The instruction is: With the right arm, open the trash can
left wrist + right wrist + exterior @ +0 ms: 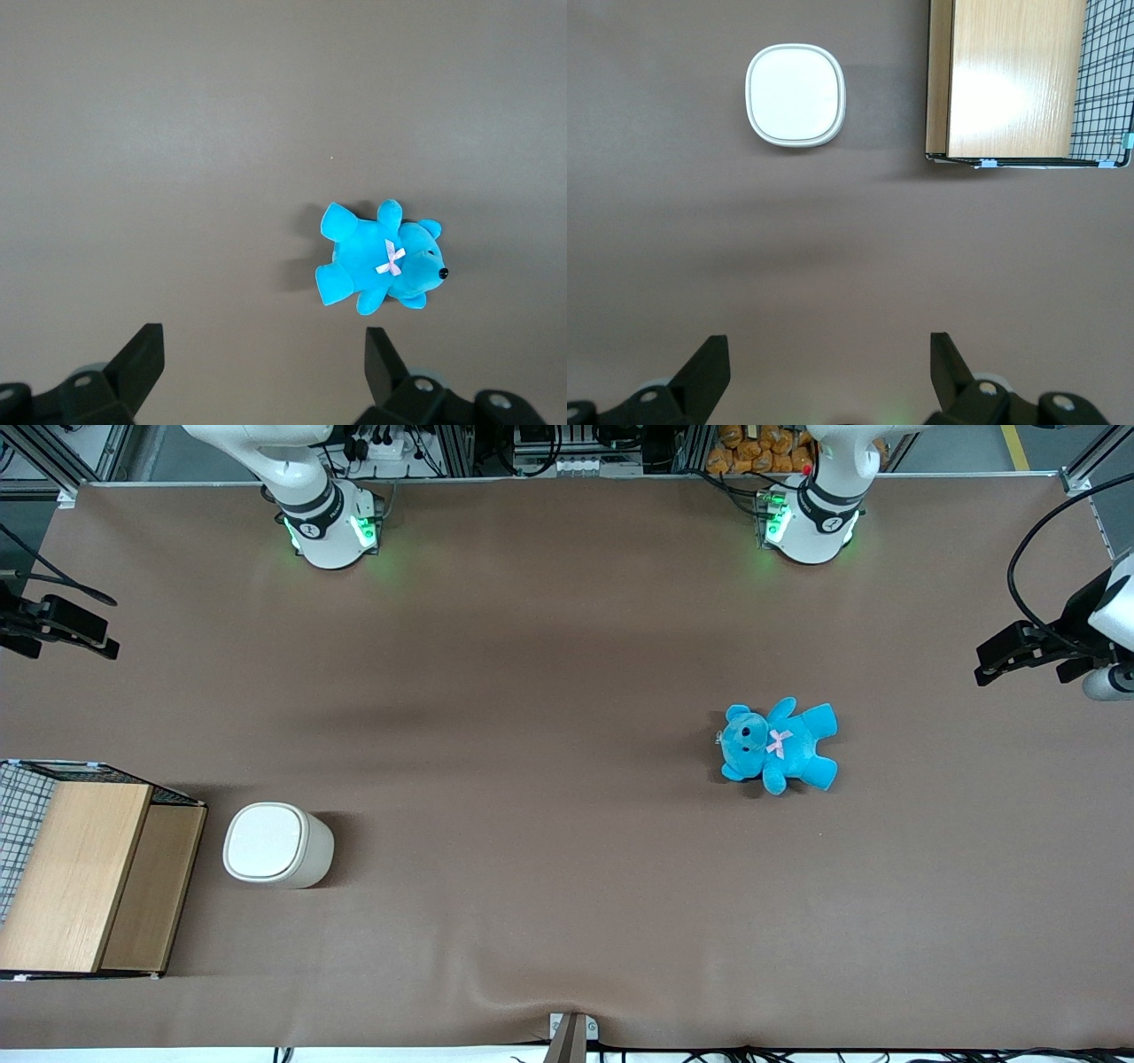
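Observation:
The trash can [266, 843] is a small cream-white bin with a flat, lighter lid lying shut on it. It stands on the brown table toward the working arm's end, beside a wooden-topped box. It also shows in the right wrist view [796, 95], seen from straight above. My right gripper [104, 642] hangs high over the table, farther from the front camera than the trash can and well apart from it. In the right wrist view the gripper [828, 350] is open and empty, with only bare table between its fingers.
A wooden-topped box with wire mesh [75, 872] stands at the table's edge beside the trash can, and shows in the right wrist view [1014, 80]. A blue teddy [778, 744] lies toward the parked arm's end and shows in the left wrist view [381, 261].

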